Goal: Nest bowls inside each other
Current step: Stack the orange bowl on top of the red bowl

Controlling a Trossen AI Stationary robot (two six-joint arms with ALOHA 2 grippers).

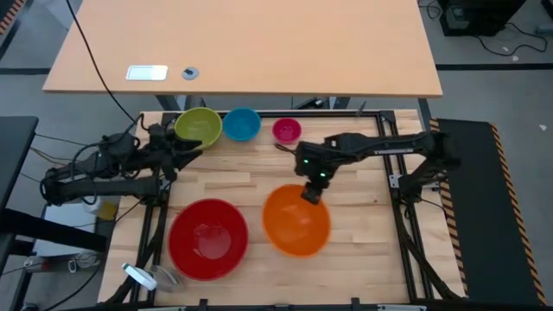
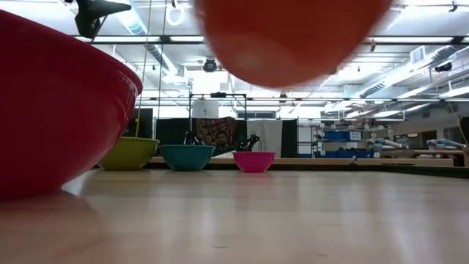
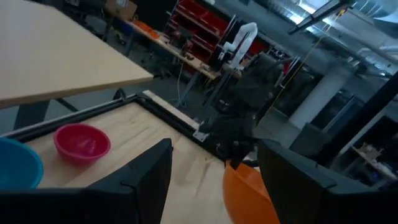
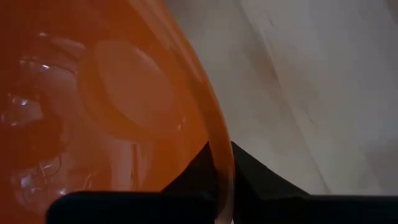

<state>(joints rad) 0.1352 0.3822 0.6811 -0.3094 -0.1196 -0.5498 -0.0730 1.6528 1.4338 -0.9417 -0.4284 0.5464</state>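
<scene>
1. The right gripper (image 1: 309, 193) has its fingers (image 4: 249, 171) pinched shut on the rim of the orange bowl (image 1: 296, 220), one finger inside the wall and one outside, as the right wrist view shows.
2. The orange bowl is off the worktop (image 1: 363, 207): in the low view its rounded underside hangs at the top of the picture with clear air beneath it (image 2: 293, 37). Its mouth faces up, tipped somewhat, with the gripped edge on the far side of the bowl, the side towards the row of small bowls. Being round, it has no long axis.
3. The red bowl (image 1: 208, 238) stands mouth up on the worktop, beside the orange bowl on the side towards the left arm, with a narrow gap of bare wood between them.
4. The yellow-green bowl (image 1: 199, 125), the blue bowl (image 1: 242, 123) and the magenta pink bowl (image 1: 287, 130) stand mouth up in a row along the far edge of the worktop, beyond the right fingers. The first two sit just beside each other and the pink one stands a little apart.
5. The left gripper (image 1: 192, 149) waits at the left side of the worktop with its fingers (image 3: 146, 171) partly open and holding nothing. The yellow-green bowl stands well below the height of its fingertips, and they do not touch it.
</scene>
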